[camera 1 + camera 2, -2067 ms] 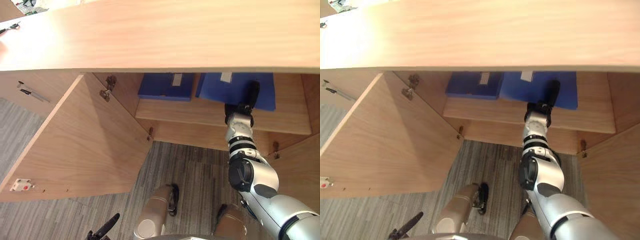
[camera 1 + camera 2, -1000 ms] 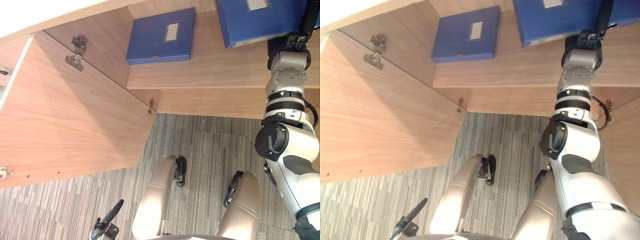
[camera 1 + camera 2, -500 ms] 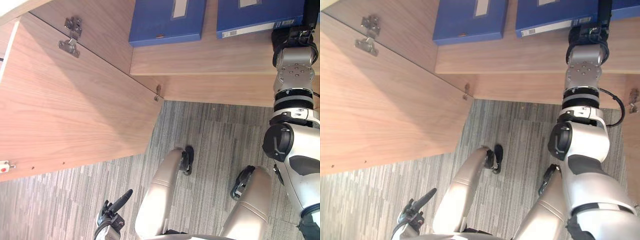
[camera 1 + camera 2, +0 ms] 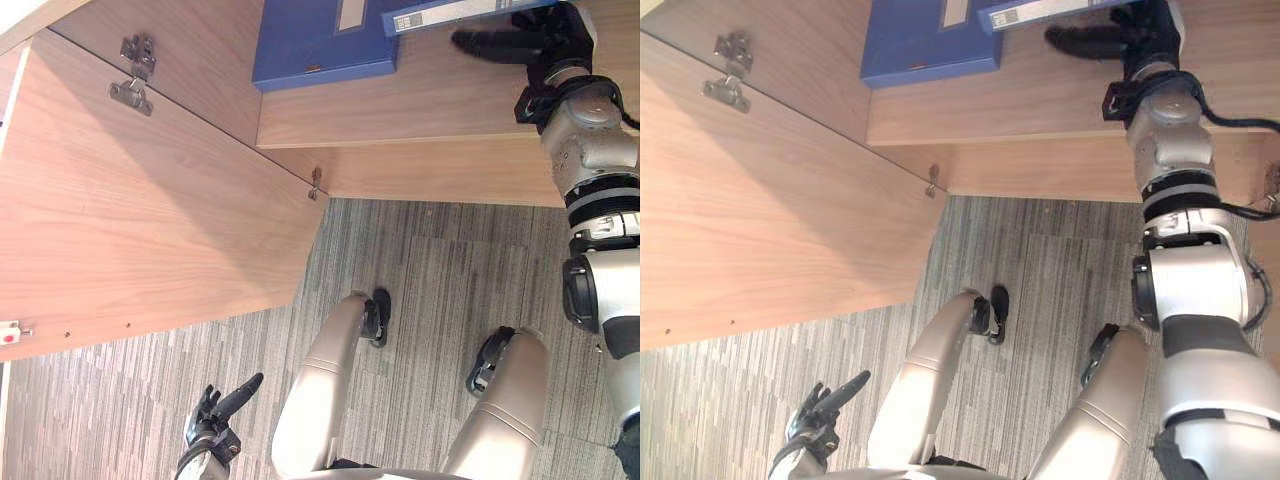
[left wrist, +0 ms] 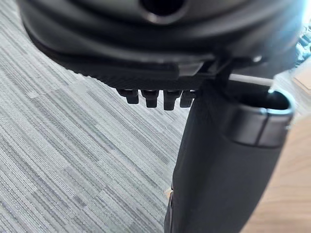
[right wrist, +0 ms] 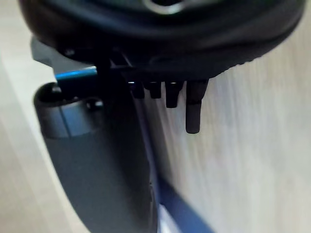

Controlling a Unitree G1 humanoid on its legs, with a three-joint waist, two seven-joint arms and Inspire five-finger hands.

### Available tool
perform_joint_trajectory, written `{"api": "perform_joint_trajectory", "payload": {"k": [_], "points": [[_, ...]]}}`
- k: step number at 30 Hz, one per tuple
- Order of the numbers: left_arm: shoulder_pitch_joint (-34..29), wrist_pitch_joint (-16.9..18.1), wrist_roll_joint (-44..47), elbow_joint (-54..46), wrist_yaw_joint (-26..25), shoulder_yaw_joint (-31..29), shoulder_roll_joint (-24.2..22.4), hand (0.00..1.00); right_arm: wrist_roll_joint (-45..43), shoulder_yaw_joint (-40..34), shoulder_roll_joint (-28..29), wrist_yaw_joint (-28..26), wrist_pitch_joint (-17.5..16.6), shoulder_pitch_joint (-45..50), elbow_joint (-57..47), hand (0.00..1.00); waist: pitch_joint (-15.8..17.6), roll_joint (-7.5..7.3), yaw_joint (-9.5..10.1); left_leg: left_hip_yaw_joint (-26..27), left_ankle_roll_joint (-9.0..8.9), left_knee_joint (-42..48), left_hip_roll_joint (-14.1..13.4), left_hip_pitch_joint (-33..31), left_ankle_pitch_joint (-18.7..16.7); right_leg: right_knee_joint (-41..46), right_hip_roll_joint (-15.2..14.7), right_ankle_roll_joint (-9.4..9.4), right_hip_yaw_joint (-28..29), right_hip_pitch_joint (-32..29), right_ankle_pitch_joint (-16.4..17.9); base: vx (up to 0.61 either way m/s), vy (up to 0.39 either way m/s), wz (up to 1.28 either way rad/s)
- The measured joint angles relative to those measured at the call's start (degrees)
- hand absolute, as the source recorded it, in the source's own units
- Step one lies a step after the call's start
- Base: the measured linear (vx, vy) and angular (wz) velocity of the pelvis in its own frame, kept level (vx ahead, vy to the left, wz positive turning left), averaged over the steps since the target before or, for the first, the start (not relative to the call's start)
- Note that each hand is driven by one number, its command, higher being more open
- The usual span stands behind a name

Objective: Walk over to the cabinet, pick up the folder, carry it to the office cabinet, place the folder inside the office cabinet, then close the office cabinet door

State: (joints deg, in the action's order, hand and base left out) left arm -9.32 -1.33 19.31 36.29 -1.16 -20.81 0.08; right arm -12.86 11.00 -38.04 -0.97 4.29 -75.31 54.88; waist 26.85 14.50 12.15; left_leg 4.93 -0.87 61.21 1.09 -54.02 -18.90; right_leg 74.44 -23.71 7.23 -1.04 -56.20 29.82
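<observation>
Placing step, likely: the right hand (image 4: 545, 32) is open against the folder (image 4: 440, 14), its edge raised over the cabinet shelf (image 4: 400, 110); next, push it into place. Left hand (image 4: 212, 420) hangs slack

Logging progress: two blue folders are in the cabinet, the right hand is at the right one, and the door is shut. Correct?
No: the door is open, swung left, as the left eye view shows. The rest holds: left folder and right folder are in the cabinet, right hand at the right one.
</observation>
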Motion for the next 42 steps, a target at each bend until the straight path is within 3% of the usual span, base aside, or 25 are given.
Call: {"api": "perform_joint_trajectory", "payload": {"k": [2, 7, 11, 14, 21, 27, 30, 36, 42], "points": [[-0.4, 0.0, -1.5, -1.5, 1.3, 1.0, 0.0, 1.0, 10.2, 2.8, -1.1, -2.6, 0.0, 2.4, -3.1, 1.0, 0.0, -0.02, -0.13, -0.2, -0.05, -0.9, -0.3, 1.5, 0.0, -1.1, 0.3, -0.04, -0.6, 1.7, 0.0, 0.04, -0.06, -0.05], [-1.4, 0.0, -2.0, -4.5, 2.2, 2.5, 0.0, 1.0, 23.2, 5.8, -0.3, -5.7, -1.4, 5.5, -7.0, 1.0, 0.0, -0.61, -0.89, -0.5, -0.48, -3.6, -0.9, 4.3, 0.4, -3.9, 1.0, -0.12, -1.9, 4.8, -0.4, 0.07, -0.069, -0.05], [-1.6, 0.0, -2.0, -7.1, 2.3, 2.5, -0.6, 1.0, 31.3, 6.5, 0.8, -7.2, -2.8, 7.1, -8.0, 1.0, 0.0, -1.59, -0.98, -0.3, -0.55, -5.2, -1.2, 6.3, 0.5, -5.5, 1.5, -0.05, -2.1, 6.6, -0.5, 0.08, -0.055, -0.06], [-2.0, 0.0, -2.0, -9.8, 2.5, 2.6, -1.2, 1.0, 37.5, 7.5, 2.5, -8.3, -3.6, 8.7, -8.4, 1.0, -0.3, -3.31, -1.19, 0.2, -0.57, -6.6, -1.3, 7.9, 0.5, -6.5, 1.7, -0.02, -2.0, 7.6, -0.6, 0.08, -0.049, -0.08], [-4.7, -0.1, -2.0, -14.1, 3.7, 6.9, -3.0, 1.0, 48.2, 11.6, 3.3, -11.5, -5.6, 13.6, -11.4, 1.0, -0.3, -4.49, -2.03, 0.8, -0.58, -7.8, -1.4, 9.5, 0.5, -8.4, 1.8, 1.01, -1.8, 9.3, -1.4, 0.05, -0.013, -0.05], [-5.5, -0.5, -2.0, -14.1, 3.8, 7.1, -2.9, 1.0, 50.9, 13.5, 3.4, -11.5, -5.5, 13.9, -11.9, 1.0, -0.2, -5.07, -2.56, 1.1, -0.54, -8.3, -1.6, 9.8, 0.5, -9.5, 2.1, 0.98, -1.7, 9.6, -2.0, 0.04, -0.013, -0.03], [-6.1, -0.5, -2.0, -14.5, 3.8, 7.3, -2.9, 1.0, 51.0, 16.2, 3.8, -11.6, -5.2, 13.8, -11.9, 1.0, 0.2, -6.06, -2.65, 1.7, -0.5, -10.1, -2.1, 12.0, 0.5, -11.7, 2.8, -0.25, -1.7, 11.5, -2.9, 0.07, -0.017, -0.15], [-8.4, -0.5, -2.0, -14.7, 3.3, 8.7, -2.7, 1.0, 51.0, 22.4, 4.9, -13.4, -4.4, 16.4, -11.3, 1.0, -0.6, -8.38, -2.73, 3.0, -0.04, -17.4, -2.7, 20.1, 1.6, -19.7, 3.9, -0.53, -2.8, 19.3, -5.2, 0.12, 0.011, -0.17], [-8.5, -0.3, -2.0, -13.1, 3.2, 8.7, -0.5, 1.0, 51.0, 26.7, 8.3, -17.9, -3.1, 20.9, -10.6, 1.0, -2.5, -11.22, -3.12, 4.0, -1.24, -30.1, -4.3, 31.1, 5.6, -33.3, 6.6, -1.11, -6.6, 30.7, -10.0, 0.15, 0.013, -0.15]]}}
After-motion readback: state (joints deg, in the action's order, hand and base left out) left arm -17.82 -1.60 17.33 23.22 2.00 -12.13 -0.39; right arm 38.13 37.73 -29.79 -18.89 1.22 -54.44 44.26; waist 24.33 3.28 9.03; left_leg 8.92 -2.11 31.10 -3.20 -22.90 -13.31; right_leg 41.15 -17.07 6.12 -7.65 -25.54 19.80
